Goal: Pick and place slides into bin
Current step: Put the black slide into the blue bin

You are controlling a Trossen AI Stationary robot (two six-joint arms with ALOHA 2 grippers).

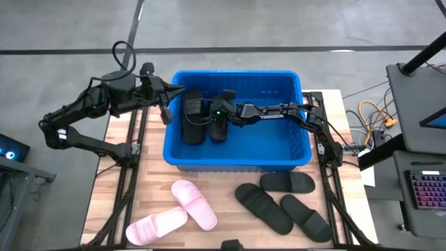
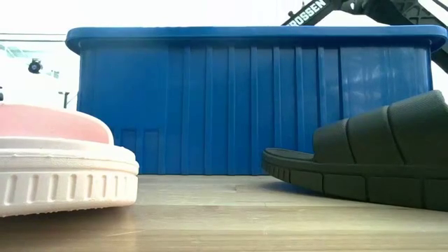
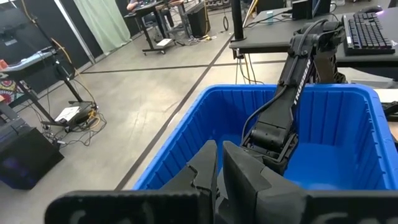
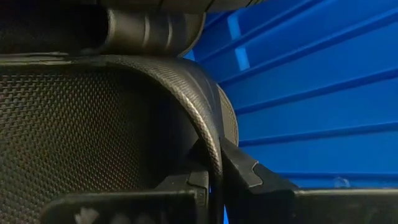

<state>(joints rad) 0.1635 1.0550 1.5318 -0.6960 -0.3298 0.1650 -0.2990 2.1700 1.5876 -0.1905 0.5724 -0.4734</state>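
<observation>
Wooden worktop carries bin (two black slides inside). Right pincer pinches black slide; left pincer, pressed together, hovers at left rim.

- bin: glossy blue plastic, ribbed walls.
- black slides: matt foam; strap finely textured up close.
- pink slides: matt foam, ridged sole edge.
- desk: pale wood, visible grain.
- right tool: matt black plastic.
</observation>
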